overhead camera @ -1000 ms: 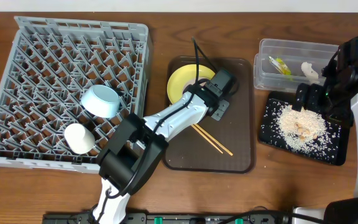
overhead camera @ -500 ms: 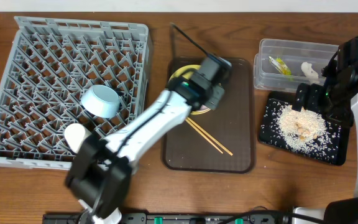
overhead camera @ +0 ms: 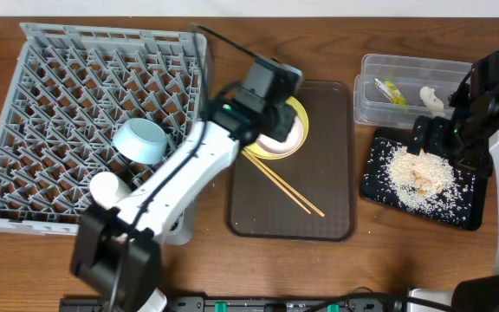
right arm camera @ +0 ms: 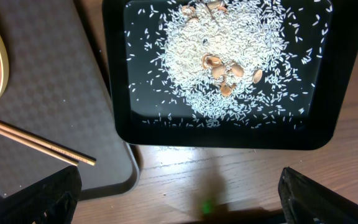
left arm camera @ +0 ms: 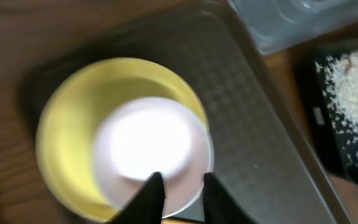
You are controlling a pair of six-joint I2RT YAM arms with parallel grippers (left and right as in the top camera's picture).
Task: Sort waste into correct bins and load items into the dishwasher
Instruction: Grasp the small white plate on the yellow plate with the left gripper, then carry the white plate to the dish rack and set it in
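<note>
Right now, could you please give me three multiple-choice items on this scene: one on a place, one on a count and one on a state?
1. Where do the chopsticks lie?
A) on the floor
B) on the brown serving tray
C) on a chair

2. How many bowls sit in the dish rack?
A) none
B) two
C) four

3. How does the right gripper stand?
A) open and empty
B) shut on a spoon
C) shut on a cup

Answers:
1 B: the overhead view shows them on the tray, beside the plate.
2 B: the light blue bowl and the white bowl are there.
3 A: its fingers stand wide apart with nothing between them.
</note>
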